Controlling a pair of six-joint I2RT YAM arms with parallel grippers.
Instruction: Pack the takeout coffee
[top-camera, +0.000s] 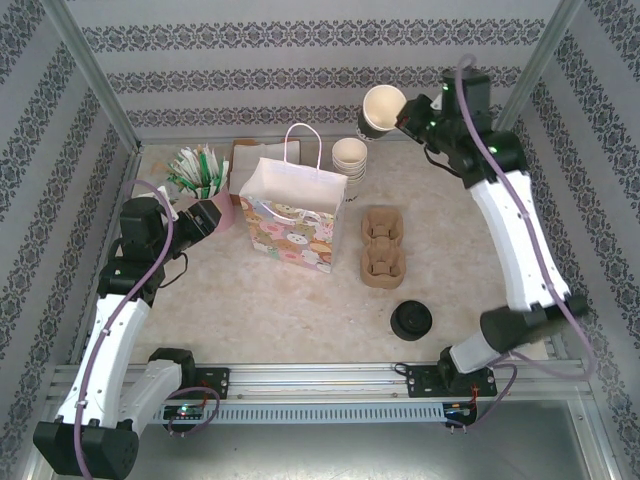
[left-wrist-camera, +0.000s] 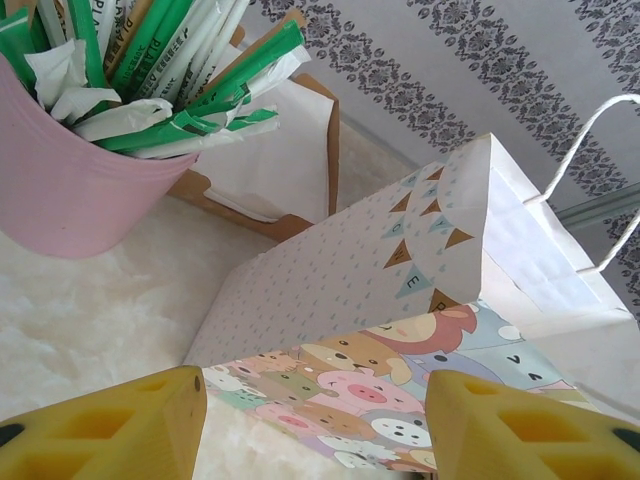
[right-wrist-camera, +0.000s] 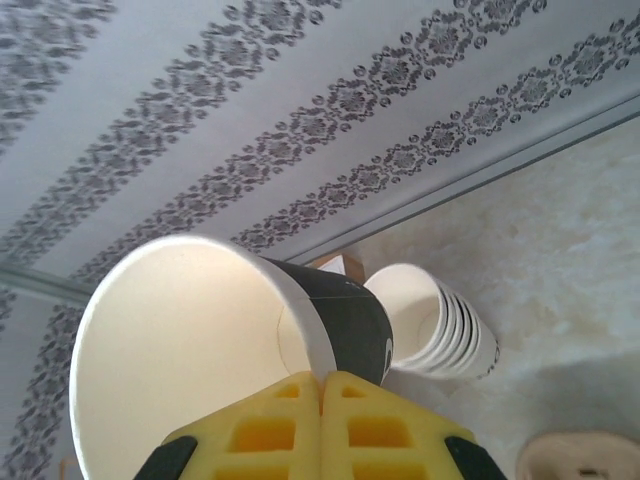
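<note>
The right jaws clamp the rim of a lidless cup (top-camera: 384, 106) raised at the back, the left jaws gape beside the bag (top-camera: 290, 225), so lidding and bagging seem not yet done.

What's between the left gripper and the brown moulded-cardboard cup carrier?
The white paper gift bag with cartoon animals stands upright between the left gripper and the brown moulded-cardboard cup carrier, clearest in the top external view.
</note>
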